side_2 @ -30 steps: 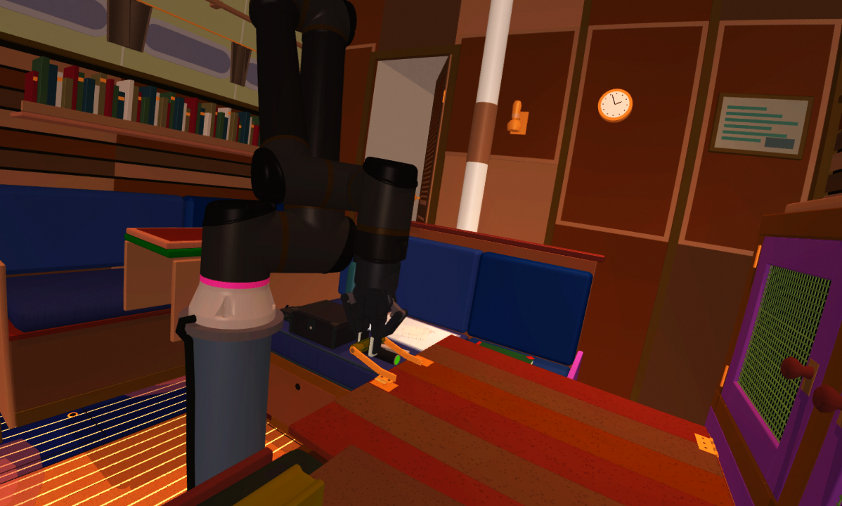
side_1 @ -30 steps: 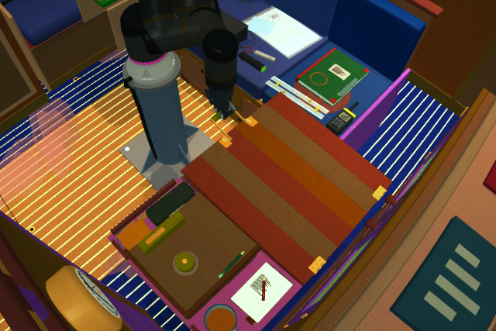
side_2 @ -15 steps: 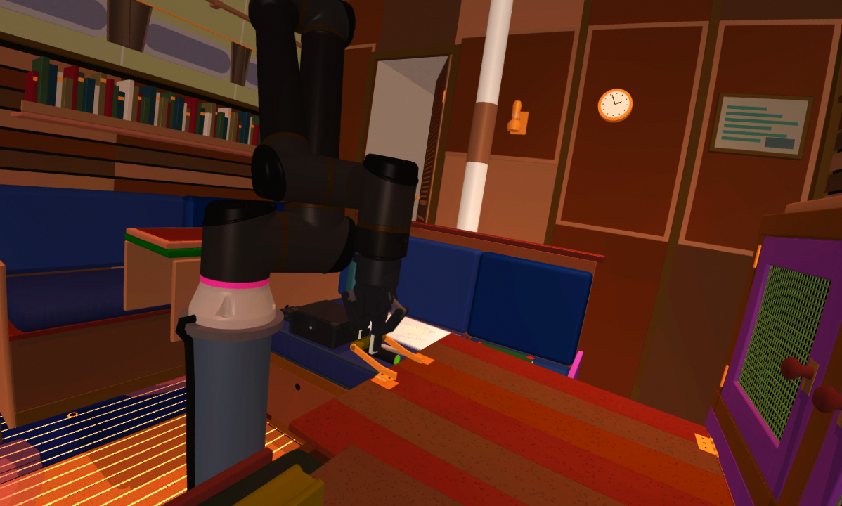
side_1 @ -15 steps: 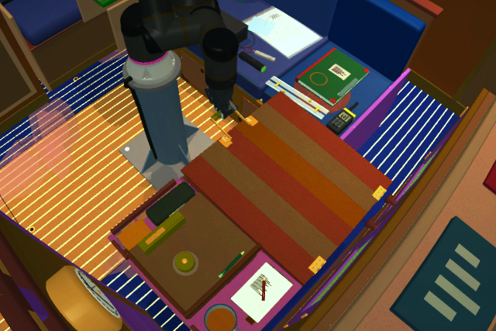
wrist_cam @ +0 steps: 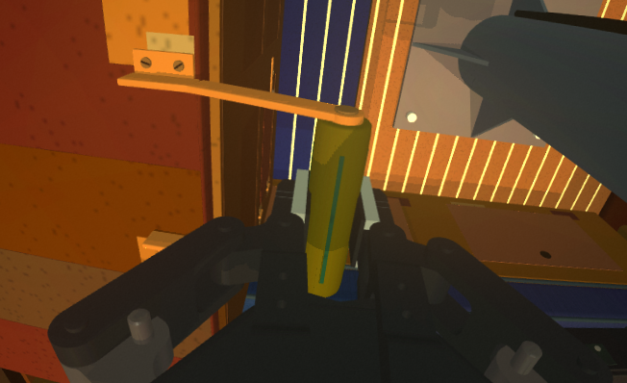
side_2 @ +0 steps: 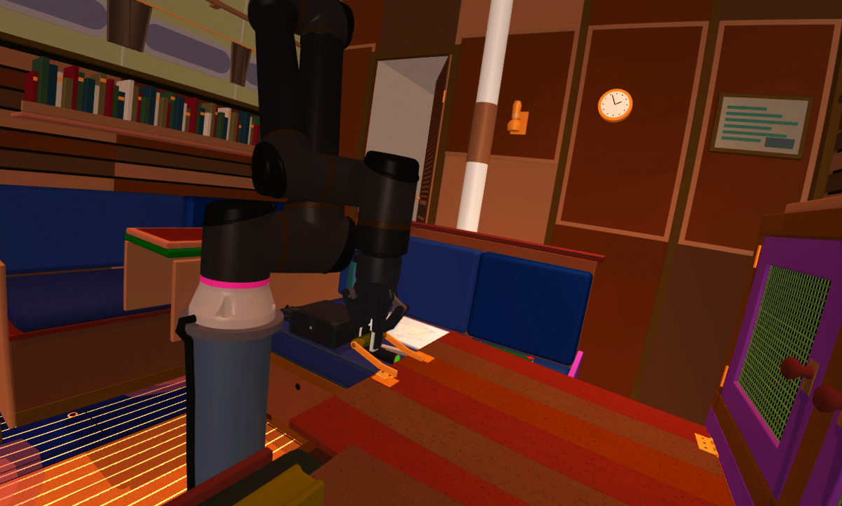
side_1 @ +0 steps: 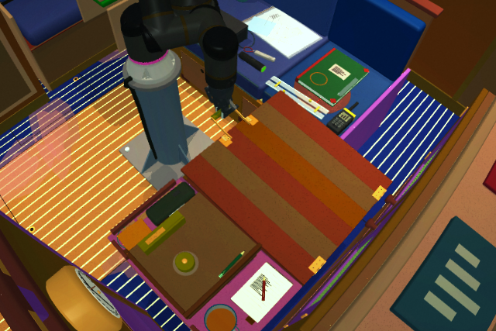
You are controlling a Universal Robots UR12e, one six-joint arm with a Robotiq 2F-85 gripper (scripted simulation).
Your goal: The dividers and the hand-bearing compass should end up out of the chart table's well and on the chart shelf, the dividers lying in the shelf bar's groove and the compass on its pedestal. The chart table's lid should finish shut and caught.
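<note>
The olive-yellow lid handle stands off the front edge of the striped chart table lid on two thin orange arms. The handle is gripped across its middle by my gripper, which reaches down from above at the lid's edge nearest the robot base. The lid lies low over the well and hides what is inside, so the dividers and compass are out of sight. On the chart shelf beside the lid sit a grooved olive bar and a round pedestal.
The robot's grey base column stands close on the left of the gripper. A blue settee behind carries a black box, a notebook, a green book, a ruler and a handheld radio. On the shelf lie a dark case and a pencil.
</note>
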